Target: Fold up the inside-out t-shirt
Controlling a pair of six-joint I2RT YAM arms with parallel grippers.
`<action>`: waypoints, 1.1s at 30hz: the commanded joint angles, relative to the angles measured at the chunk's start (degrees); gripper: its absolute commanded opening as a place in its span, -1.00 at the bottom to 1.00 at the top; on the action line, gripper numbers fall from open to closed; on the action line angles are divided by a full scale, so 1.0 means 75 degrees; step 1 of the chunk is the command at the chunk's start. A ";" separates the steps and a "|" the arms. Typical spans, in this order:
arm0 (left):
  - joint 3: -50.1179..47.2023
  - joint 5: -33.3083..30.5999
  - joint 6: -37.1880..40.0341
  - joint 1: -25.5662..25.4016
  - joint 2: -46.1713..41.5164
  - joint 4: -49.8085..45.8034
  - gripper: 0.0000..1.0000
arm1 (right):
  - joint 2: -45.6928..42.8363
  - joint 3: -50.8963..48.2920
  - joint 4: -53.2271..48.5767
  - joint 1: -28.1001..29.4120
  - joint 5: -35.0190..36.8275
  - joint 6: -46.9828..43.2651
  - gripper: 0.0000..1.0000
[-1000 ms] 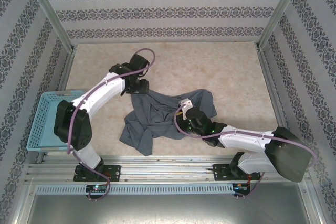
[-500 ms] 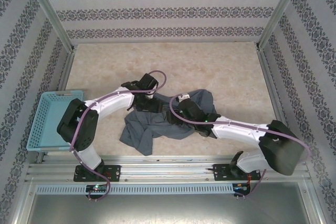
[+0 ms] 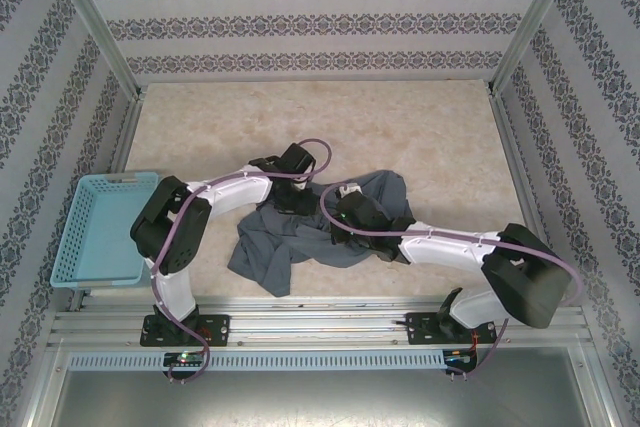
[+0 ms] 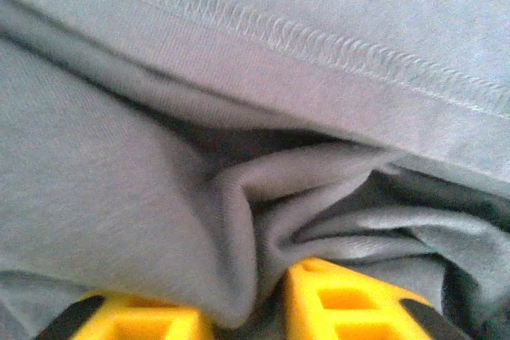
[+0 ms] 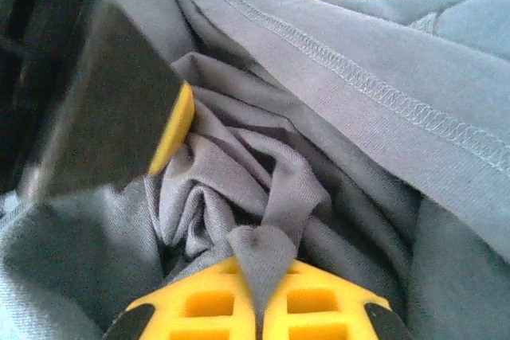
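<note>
Clamped narrowly on a fold of the inside-out t-shirt (image 3: 268, 247) with the left tool (image 4: 267, 296); pinched tight on another bunched fold with the right tool (image 5: 256, 272). Crumpled mid worktop (image 3: 430, 127), toward its near edge, well right of the light-blue basket (image 3: 100, 227).

No readable text, brand, number or sign; t-shirt (image 3: 262, 249) fabric unmarked.
</note>
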 commanded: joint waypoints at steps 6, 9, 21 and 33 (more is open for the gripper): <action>0.0558 -0.0892 -0.0359 0.0842 -0.1353 -0.0201 -1.00 | -0.2088 -0.0175 -0.0508 -0.0024 0.0541 -0.1638 -1.00; 0.0402 -0.0884 -0.0634 0.1641 -0.2163 -0.0045 -1.00 | -0.3119 -0.0456 -0.0542 -0.0115 0.0404 -0.2117 -1.00; -0.1533 0.0497 -0.1238 0.2263 -0.2773 0.1099 -1.00 | -0.3133 -0.2268 0.0466 -0.0301 -0.0319 -0.0642 -0.88; -0.2390 0.0740 -0.1104 0.1972 -0.3507 0.1365 -1.00 | -0.1219 0.0476 -0.0865 -0.0563 -0.0850 -0.1624 0.17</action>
